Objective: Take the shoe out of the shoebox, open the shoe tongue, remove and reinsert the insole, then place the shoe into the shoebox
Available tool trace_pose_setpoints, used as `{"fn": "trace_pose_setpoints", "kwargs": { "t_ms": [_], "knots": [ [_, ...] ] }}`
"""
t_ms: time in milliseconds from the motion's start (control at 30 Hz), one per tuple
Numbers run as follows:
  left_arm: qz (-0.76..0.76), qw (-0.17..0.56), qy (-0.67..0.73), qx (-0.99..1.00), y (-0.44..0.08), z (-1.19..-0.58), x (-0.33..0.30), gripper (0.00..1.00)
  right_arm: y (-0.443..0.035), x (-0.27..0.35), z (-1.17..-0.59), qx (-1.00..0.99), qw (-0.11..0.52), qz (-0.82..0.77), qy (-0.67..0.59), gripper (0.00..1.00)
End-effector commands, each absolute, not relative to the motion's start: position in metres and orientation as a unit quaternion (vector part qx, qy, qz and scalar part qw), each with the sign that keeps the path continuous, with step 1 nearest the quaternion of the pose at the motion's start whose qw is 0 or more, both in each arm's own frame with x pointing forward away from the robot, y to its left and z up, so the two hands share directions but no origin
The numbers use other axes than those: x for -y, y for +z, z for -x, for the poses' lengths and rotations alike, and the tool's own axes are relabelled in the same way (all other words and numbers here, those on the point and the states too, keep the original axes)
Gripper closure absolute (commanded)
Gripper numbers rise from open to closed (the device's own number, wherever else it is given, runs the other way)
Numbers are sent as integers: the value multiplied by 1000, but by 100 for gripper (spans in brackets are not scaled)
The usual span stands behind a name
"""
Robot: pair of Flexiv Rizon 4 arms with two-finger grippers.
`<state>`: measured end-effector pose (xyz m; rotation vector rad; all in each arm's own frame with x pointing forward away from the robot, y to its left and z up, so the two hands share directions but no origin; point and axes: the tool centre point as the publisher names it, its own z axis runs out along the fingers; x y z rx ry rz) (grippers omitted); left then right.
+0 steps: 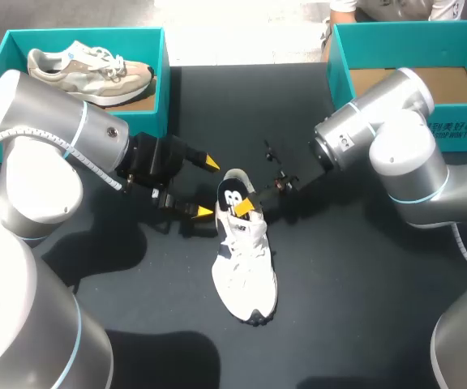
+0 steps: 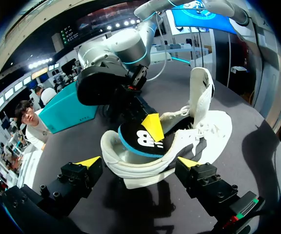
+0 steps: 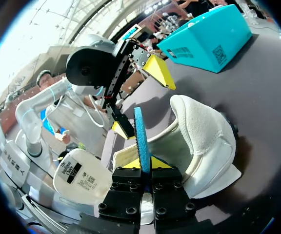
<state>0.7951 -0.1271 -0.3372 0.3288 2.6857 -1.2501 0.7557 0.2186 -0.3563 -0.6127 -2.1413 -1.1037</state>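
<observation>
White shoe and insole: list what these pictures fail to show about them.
1. Lower end of the insole: head view, hidden inside the shoe; its depth cannot be told.
2. Toe of the shoe: right wrist view, covered by the right hand.
3. Front of the insole: left wrist view, behind the right hand's yellow tip and the shoe's wall.
4. Sole of the shoe: every view, flat against the table.

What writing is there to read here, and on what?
Insole: a white brand logo, not read off.
Right box: dark print on its front, too small.
Shoe label: print and a code, too blurred.
Left box: barcode and square code only.
</observation>
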Motion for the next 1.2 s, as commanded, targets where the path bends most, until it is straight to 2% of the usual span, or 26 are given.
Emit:
{"fn": "trace_pose_setpoints", "kwargs": {
  "t_ms": [33, 100, 167, 200, 267, 400, 633, 733, 800, 933, 1200],
  "knots": [
    [-110, 80, -416, -899, -337, -795, 128, 0, -361, -218, -743, 814, 311, 243, -427, 100],
    [-110, 80, -416, -899, -337, -795, 128, 0, -355, -219, -747, 816, 299, 242, -432, 100],
    [-110, 80, -416, -899, -337, -795, 128, 0, -350, -218, -751, 819, 290, 238, -433, 93],
    [-110, 80, -416, -899, -337, -795, 128, 0, -348, -217, -754, 821, 287, 234, -435, 86],
    [-110, 80, -416, -899, -337, -795, 128, 0, -343, -218, -759, 826, 280, 228, -433, 64],
    [-110, 80, -416, -899, -337, -795, 128, 0, -330, -218, -767, 831, 266, 215, -439, 60],
    [-110, 80, -416, -899, -337, -795, 128, 0, -321, -218, -780, 836, 252, 203, -444, 62],
    [-110, 80, -416, -899, -337, -795, 128, 0, -324, -219, -783, 836, 256, 200, -443, 69],
    [-110, 80, -416, -899, -337, -795, 128, 0, -329, -219, -783, 834, 262, 202, -442, 70],
    [-110, 80, -416, -899, -337, -795, 128, 0, -332, -219, -783, 826, 277, 219, -439, 100],
    [-110, 80, -416, -899, -337, -795, 128, 0, -312, -217, -793, 790, 322, 289, -435, 100]
  ]
}}
